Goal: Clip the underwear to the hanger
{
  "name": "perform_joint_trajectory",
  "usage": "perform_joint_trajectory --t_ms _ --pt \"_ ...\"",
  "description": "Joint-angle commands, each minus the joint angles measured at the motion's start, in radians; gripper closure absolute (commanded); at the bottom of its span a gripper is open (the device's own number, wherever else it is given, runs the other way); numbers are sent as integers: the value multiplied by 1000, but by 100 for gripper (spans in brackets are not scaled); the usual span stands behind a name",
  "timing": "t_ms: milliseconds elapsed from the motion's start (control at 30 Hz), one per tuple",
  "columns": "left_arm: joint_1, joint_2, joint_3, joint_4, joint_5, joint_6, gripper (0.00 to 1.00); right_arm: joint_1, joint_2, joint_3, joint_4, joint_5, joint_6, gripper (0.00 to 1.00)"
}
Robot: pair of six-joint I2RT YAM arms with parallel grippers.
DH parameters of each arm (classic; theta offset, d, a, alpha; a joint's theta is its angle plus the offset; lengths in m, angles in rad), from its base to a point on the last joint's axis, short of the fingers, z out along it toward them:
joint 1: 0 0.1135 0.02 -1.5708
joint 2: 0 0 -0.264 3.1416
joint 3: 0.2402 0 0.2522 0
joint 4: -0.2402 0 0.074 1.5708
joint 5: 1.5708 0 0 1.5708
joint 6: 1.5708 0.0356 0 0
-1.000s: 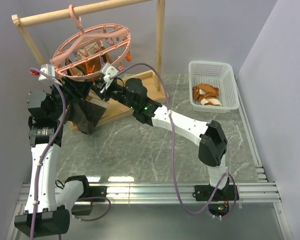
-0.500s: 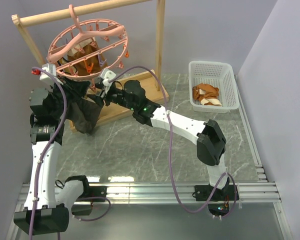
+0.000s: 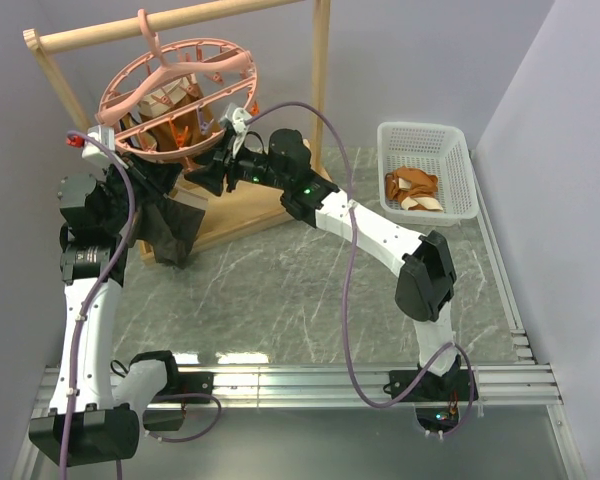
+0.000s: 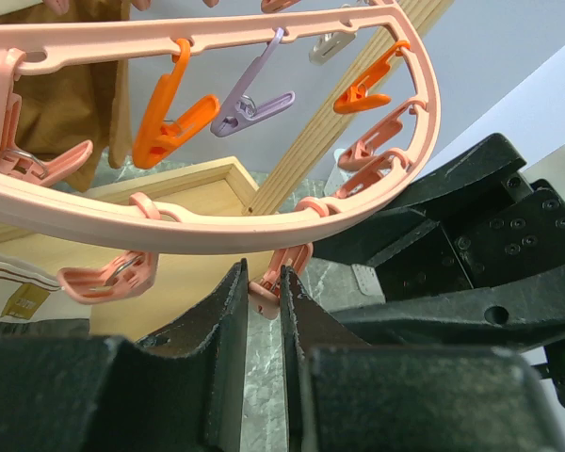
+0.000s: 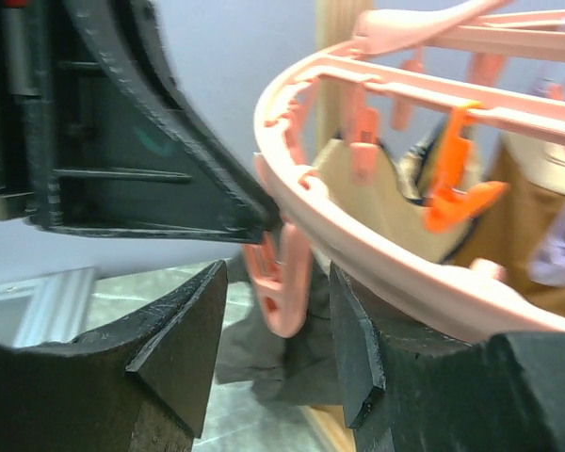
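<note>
The salmon-pink hanger (image 3: 232, 62) hangs by its hook from the wooden bar, with its ring tilted. The dark underwear (image 3: 170, 230) hangs in the air below my left gripper (image 3: 170, 178). In the left wrist view that gripper (image 4: 264, 282) is closed to a narrow gap just under the ring (image 4: 217, 231), with the end of a pink clip (image 4: 268, 287) between its tips. My right gripper (image 5: 278, 273) is open, one jaw on each side of a pink clip (image 5: 284, 301) on the ring's lower rim (image 5: 386, 268). Dark fabric (image 5: 301, 372) shows behind that clip. In the top view the right gripper (image 3: 202, 175) faces the left one.
The wooden rack has a top bar (image 3: 190, 18), an upright post (image 3: 322, 90) and a tray-like base (image 3: 250, 205) under the hanger. Tan cloth pieces (image 3: 170, 105) hang inside the ring. A white basket (image 3: 420, 128) at the right holds orange-and-cream garments (image 3: 412, 188).
My right gripper has moved in to the ring's lower rim. The hanger has swung back and sits less tilted. The left gripper and underwear have barely moved.
</note>
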Motion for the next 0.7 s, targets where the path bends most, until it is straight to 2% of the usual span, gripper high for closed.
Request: perform_joint_trajectory --t_ms 0,200,500,533,667 --pt "5 2 24 36 44 -17 90 4 21 70 7 -94 59 45" --pt "11 2 22 53 72 -29 90 -4 47 110 -36 -137 71 40" --pt "17 5 8 87 118 -41 89 -19 80 147 -67 -154 113 40" --pt "17 8 10 87 121 -44 89 -23 84 150 -67 -154 122 42" --pt "18 13 11 87 124 -44 89 -30 91 160 -61 -165 147 59"
